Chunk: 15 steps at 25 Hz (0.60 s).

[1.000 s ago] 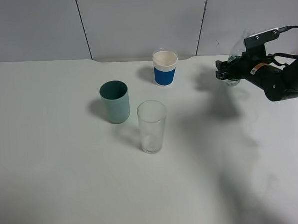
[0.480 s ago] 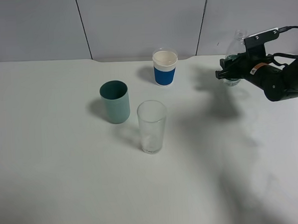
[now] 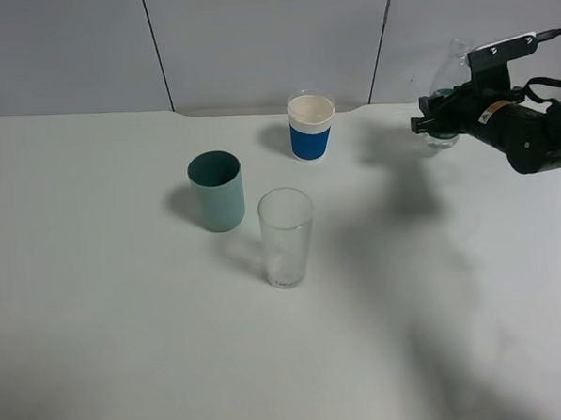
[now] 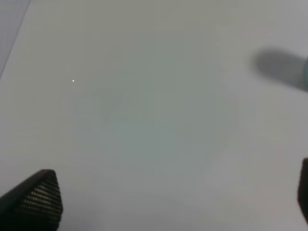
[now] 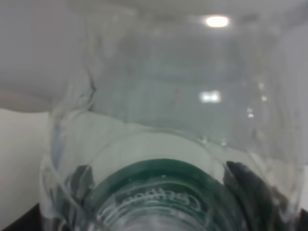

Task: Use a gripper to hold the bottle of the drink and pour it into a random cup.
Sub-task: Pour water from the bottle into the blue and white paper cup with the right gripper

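Small clear plastic bottle with green label (image 5: 183, 110) was logged as clamped in the black right gripper (image 3: 425, 124), jaws closed on it beside the green band (image 5: 154, 192). It was placed at the far right of the white table (image 3: 128, 350), well apart from the short blue cup with wide white rim band (image 3: 311, 126). Whether its base touched the table could not be told. Black left gripper (image 4: 171, 202) was seen with jaws apart and nothing between them. The bottle was judged light, thin-walled, easily squashed and slippery. The labelled band was judged the best hold, with moderate squeeze. White script lettering was noted on the label, too distorted to be read.
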Available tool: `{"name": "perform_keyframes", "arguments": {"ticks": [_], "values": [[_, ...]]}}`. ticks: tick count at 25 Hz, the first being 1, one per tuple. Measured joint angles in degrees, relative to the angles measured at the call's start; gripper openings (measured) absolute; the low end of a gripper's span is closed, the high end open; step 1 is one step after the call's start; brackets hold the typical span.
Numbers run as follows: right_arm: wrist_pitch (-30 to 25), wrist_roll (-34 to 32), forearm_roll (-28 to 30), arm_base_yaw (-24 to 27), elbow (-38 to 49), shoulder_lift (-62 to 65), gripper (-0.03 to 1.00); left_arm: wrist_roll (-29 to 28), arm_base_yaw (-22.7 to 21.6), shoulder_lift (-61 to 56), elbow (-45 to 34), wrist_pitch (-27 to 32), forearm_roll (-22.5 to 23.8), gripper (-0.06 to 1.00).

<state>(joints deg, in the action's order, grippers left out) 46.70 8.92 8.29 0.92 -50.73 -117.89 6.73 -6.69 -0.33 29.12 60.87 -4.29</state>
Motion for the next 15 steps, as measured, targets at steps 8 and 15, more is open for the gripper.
{"name": "perform_keyframes", "arguments": {"ticks": [8,15], "values": [[-8.3,0.0,-2.2,-2.5,0.0,6.6,0.56,0.0,0.0,0.0,0.0,0.0,0.0,0.99],[-16.2,-0.1,-2.6,-6.9,0.1,11.2,0.56,0.0,0.0,0.0,0.0,0.0,0.0,0.99]]}}
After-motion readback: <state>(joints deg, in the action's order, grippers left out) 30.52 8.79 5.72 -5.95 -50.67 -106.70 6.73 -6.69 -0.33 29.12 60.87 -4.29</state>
